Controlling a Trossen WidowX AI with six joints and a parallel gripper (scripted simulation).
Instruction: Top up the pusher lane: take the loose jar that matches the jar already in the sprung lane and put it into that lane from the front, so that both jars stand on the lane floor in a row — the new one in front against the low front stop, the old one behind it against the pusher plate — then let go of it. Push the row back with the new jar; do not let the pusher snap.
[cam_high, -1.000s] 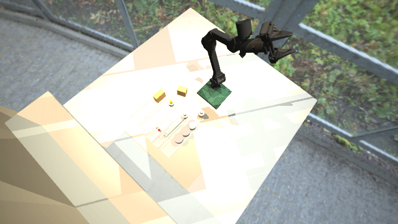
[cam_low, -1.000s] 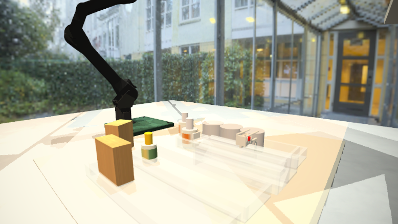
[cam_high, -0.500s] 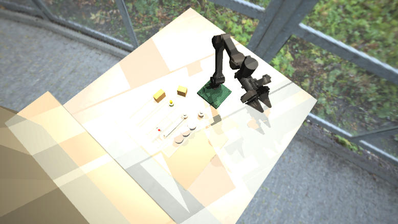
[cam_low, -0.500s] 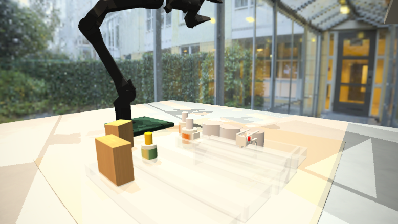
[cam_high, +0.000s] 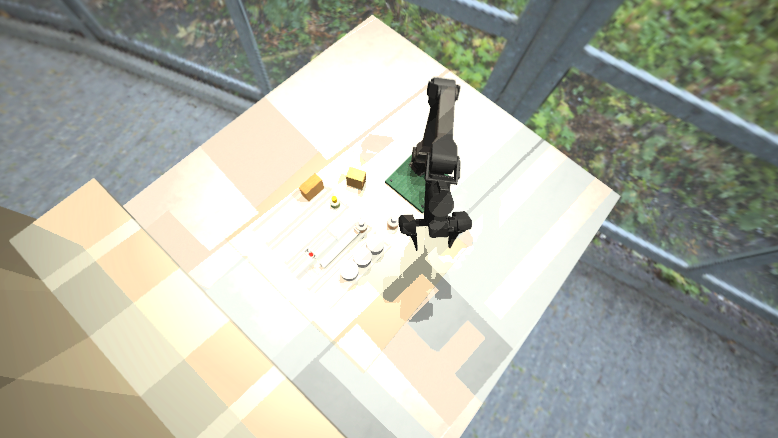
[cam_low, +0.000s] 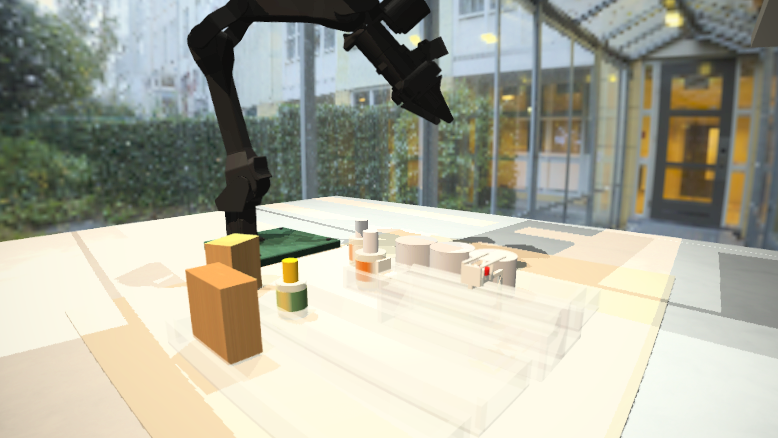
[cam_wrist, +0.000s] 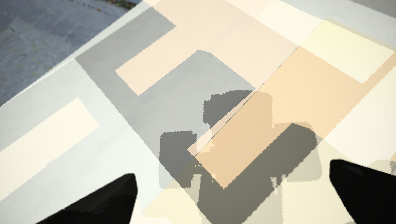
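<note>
Both jars (cam_high: 393, 223) sit off to the side of the wide-open gripper (cam_high: 433, 239).

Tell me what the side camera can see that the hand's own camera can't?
Only the side (exterior) view shows the two wooden blocks, the yellow-capped jar, the orange-banded jars, the round tubs, the clear lanes and the whole arm, high above them. The wrist view shows the arm's shadow on the patterned table, seen from straight above. Both show the open, empty hand and the table.
</note>
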